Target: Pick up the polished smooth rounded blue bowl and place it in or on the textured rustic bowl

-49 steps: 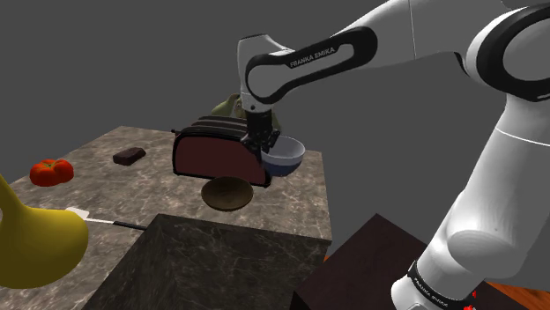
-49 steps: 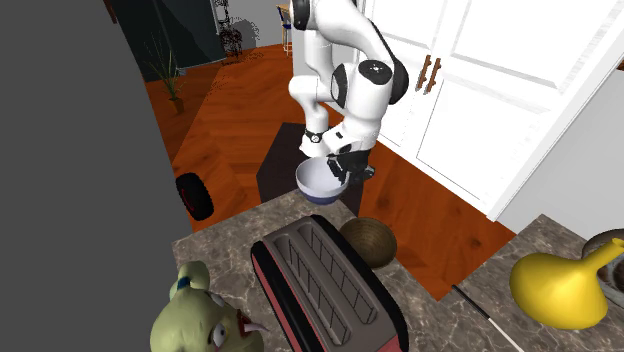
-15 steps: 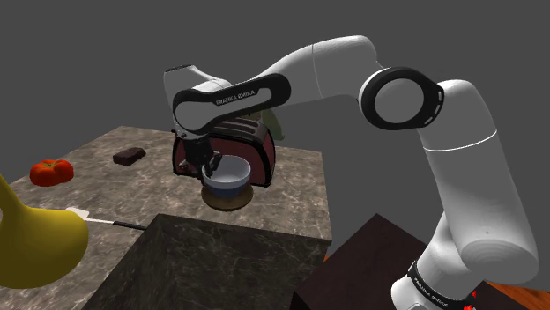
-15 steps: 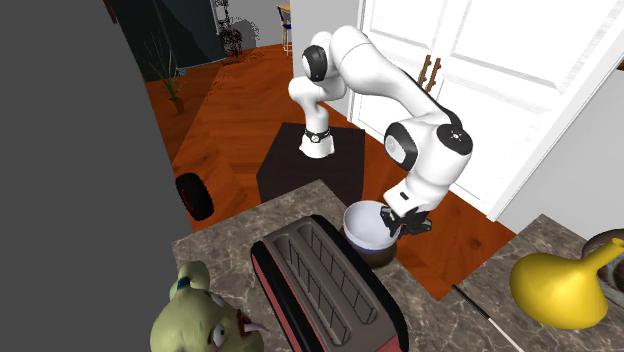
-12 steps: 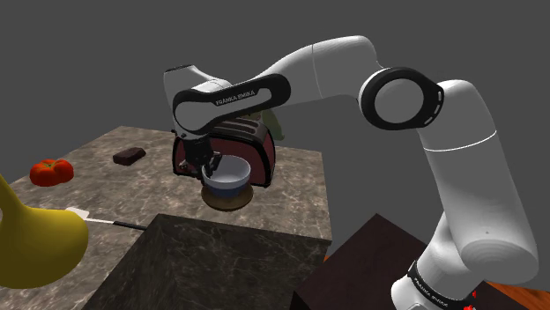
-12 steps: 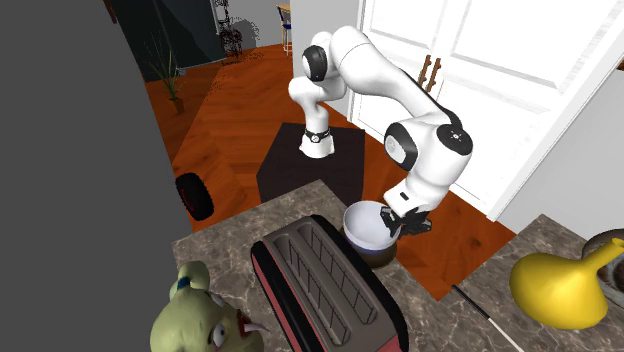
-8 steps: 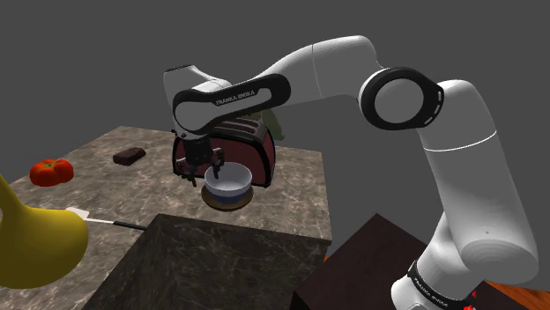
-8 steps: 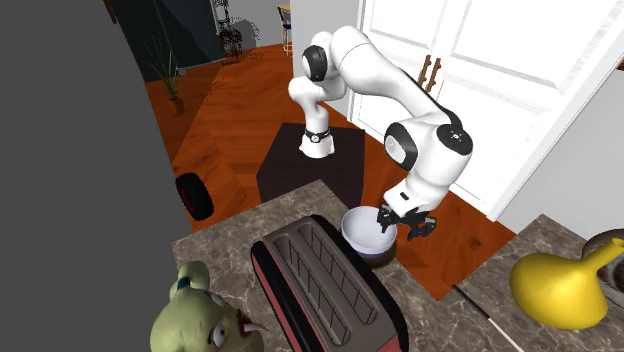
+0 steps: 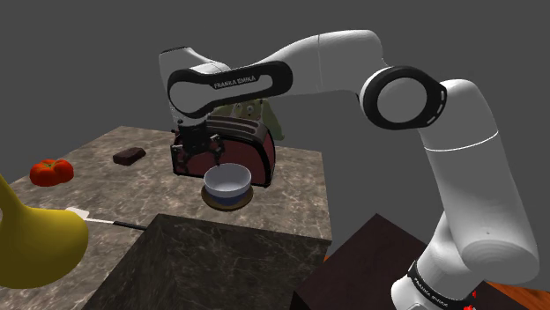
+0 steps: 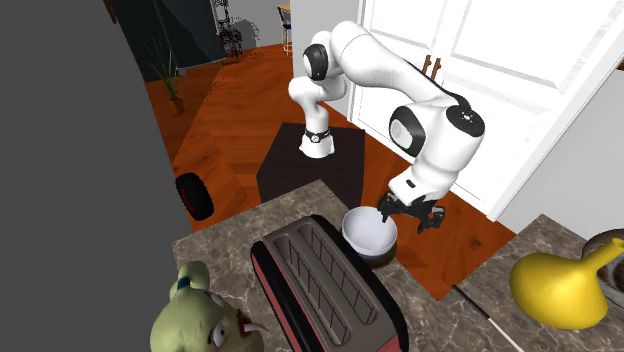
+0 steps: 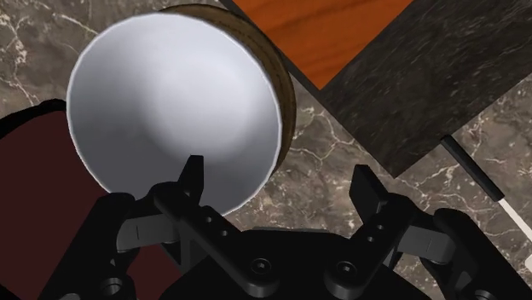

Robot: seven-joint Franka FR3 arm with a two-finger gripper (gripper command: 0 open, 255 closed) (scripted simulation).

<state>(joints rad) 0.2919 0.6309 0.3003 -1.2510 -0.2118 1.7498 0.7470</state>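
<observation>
The blue bowl (image 9: 227, 183), white inside, sits upright in the brown rough bowl (image 9: 228, 202) on the marble counter, in front of the toaster. In the second exterior view the blue bowl (image 10: 369, 232) covers most of the brown bowl (image 10: 387, 256). My gripper (image 9: 196, 162) hangs open just above the blue bowl's rim, off towards the shoulder view's left, and holds nothing. In the wrist view the gripper (image 11: 279, 187) has its fingers wide apart; one fingertip (image 11: 192, 181) overlaps the blue bowl (image 11: 170, 111), and the brown bowl's rim (image 11: 279, 75) shows beyond it.
A dark red toaster (image 9: 257, 148) stands right behind the bowls. On the counter lie a tomato (image 9: 51, 171), a small dark block (image 9: 129, 156) and a knife (image 9: 107, 221). A yellow vessel (image 9: 35, 247) and the counter's dark marble side are nearer. A green doll head (image 10: 205, 320) sits beside the toaster.
The gripper opened and let go of the blue bowl, which settled into the brown bowl. The hand then rose a little above the rim.
</observation>
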